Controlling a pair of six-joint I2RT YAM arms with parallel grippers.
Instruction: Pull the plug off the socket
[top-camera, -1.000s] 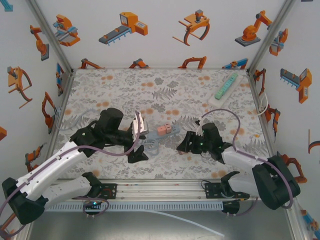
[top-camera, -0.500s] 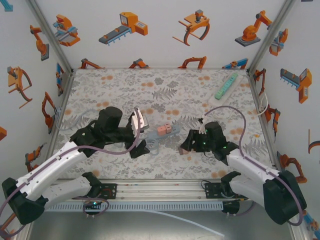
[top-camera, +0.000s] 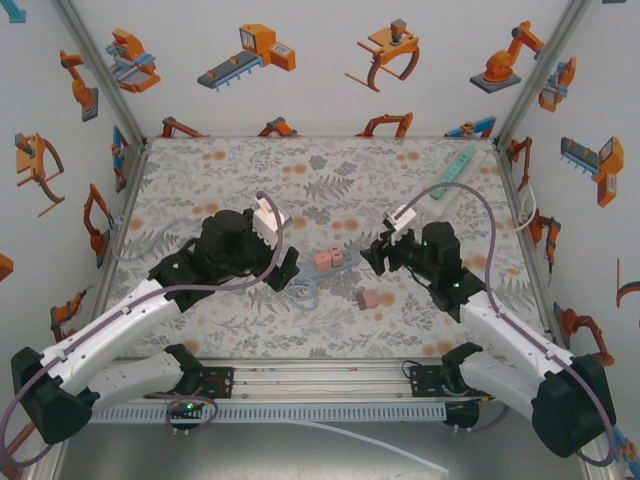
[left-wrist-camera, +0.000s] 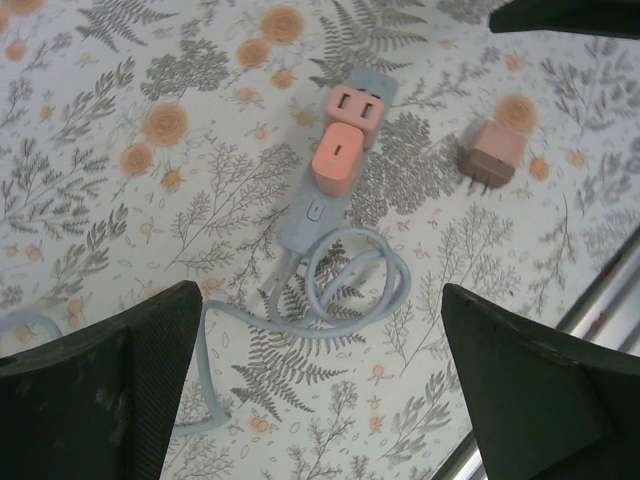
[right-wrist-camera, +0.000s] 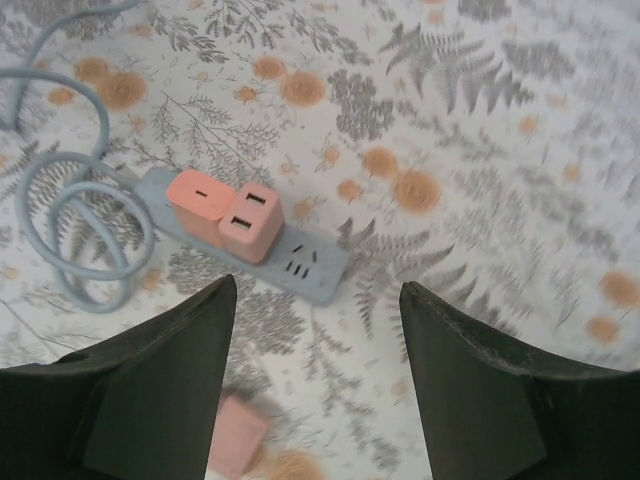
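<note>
Floral-cloth table (top-camera: 220, 180) under both arms, and the two claws are facing each other across the middle of it. Left gripper (top-camera: 283, 272) is spread wide with nothing in it, its dark fingers (left-wrist-camera: 100, 385) framing the left wrist view from either bottom corner. Right gripper (top-camera: 372, 255) is parted too, fingers (right-wrist-camera: 150, 400) apart and bare cloth between them, pinching nothing. At the back right a green strip (top-camera: 452, 172) lies well apart from all this. Between the claws sits the grey-blue strip (left-wrist-camera: 312, 210), flat on the cloth, its pale cable (left-wrist-camera: 395, 290) curling into a loop just off one end. Seated plugs (left-wrist-camera: 340, 150), two salmon-pink blocks, sit side by side on it, touching each other. Beside them, on the end away from the cable, bare socket slots (right-wrist-camera: 300, 265) are showing. And there's the loose plug (left-wrist-camera: 492, 155), off the strip, lying on its side on the cloth near the strip's free end but clear of it. It's a small squarish block, duller and browner than the seated pair, metal prongs sticking out sideways. From above it lies just below the right gripper's tips; at the right wrist it's a blur at the bottom edge.
</note>
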